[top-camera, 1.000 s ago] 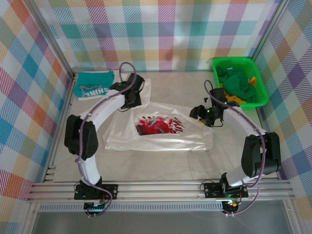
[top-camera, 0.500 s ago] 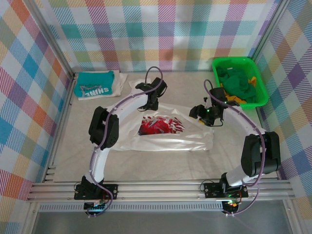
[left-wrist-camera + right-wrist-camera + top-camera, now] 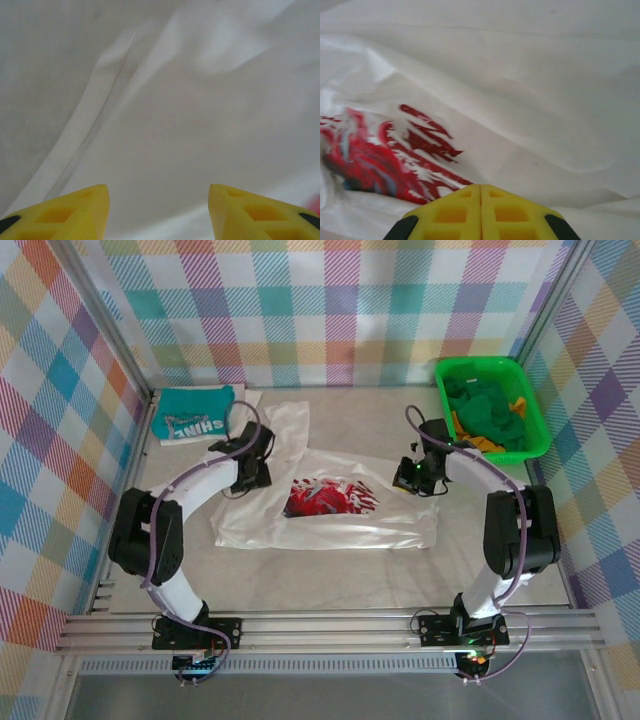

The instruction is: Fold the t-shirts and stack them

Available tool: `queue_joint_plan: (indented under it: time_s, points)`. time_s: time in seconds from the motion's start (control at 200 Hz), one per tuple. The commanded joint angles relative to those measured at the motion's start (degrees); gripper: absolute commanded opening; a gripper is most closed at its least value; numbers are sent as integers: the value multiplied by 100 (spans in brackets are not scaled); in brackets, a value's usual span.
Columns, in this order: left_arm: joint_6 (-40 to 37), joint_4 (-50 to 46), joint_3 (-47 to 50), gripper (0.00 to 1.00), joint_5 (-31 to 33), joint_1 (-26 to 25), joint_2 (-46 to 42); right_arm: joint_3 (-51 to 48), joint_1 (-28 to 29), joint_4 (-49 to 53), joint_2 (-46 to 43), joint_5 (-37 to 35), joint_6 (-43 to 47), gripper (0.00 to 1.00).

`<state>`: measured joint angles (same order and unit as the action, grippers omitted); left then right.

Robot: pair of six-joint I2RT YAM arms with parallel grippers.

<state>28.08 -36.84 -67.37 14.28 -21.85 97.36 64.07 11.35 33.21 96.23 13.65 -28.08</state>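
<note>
The white t-shirt (image 3: 330,525) lies spread across the middle of the table, its red-and-dark print (image 3: 328,498) facing up and one flap (image 3: 286,426) reaching toward the back. The teal t-shirt (image 3: 195,412) with white lettering sits folded at the back left. My left gripper (image 3: 250,468) hovers over the white shirt's left part, open, with only plain white cloth (image 3: 165,125) under its yellow fingers (image 3: 75,212). My right gripper (image 3: 408,478) is at the shirt's right upper edge, shut, fingers (image 3: 457,212) pressed together just above the cloth (image 3: 530,100) beside the print (image 3: 395,155).
A green plastic basket (image 3: 530,405) holding green and yellow cloth stands at the back right, close behind the right arm. Checked walls enclose the back and both sides. The aluminium rail (image 3: 320,628) with the arm bases runs along the near edge.
My left arm swung right over the shirt's top, then back left to its left part, and the white flap now lies out toward the back. My right gripper shifted slightly left.
</note>
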Motion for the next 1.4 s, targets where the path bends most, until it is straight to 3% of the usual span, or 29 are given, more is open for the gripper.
queue_joint_plan:
  time_s: [0.0, 0.285, 0.455, 0.62, 0.78, 0.935, 1.09, 1.15, 1.225, 1.28, 1.395]
  points:
    - [233, 204, 388, 54, -158, -23, -23, -151, 44, 223, -94, -547, -116, 10]
    - [510, 792, 1477, 54, -250, 268, -150, -1088, 42, -111, -288, -704, -538, 12]
    - [811, 932, 2015, 54, -631, 243, -153, -1624, 41, -421, -310, -599, -792, 12]
    - [1279, 843, 2600, 54, -778, -228, -698, -2081, 42, -368, -789, -804, -1069, 13]
    - [1574, 588, 2406, 54, -965, -722, -605, -1917, -125, -308, -761, -1029, -996, 14]
    - [1584, -232, 1574, 54, -576, -725, -1044, -1189, -274, -240, -663, -868, -778, 17]
    - [884, -774, -120, 55, -534, -412, -1459, -245, -265, -71, -742, -791, -550, 21]
    - [404, -888, -944, 55, -693, -226, -1132, 51, -265, -87, -661, -703, -402, 24]
    - [-210, -1205, -2089, 56, -456, -28, -297, 298, -270, -272, -494, -627, -248, 26]
    - [-526, -1144, -2722, 60, -500, 171, 323, 501, -270, -359, -312, -542, -154, 27]
    - [-749, -550, -3699, 61, -1350, 594, 1434, 799, -265, -524, -18, -271, -125, 30]
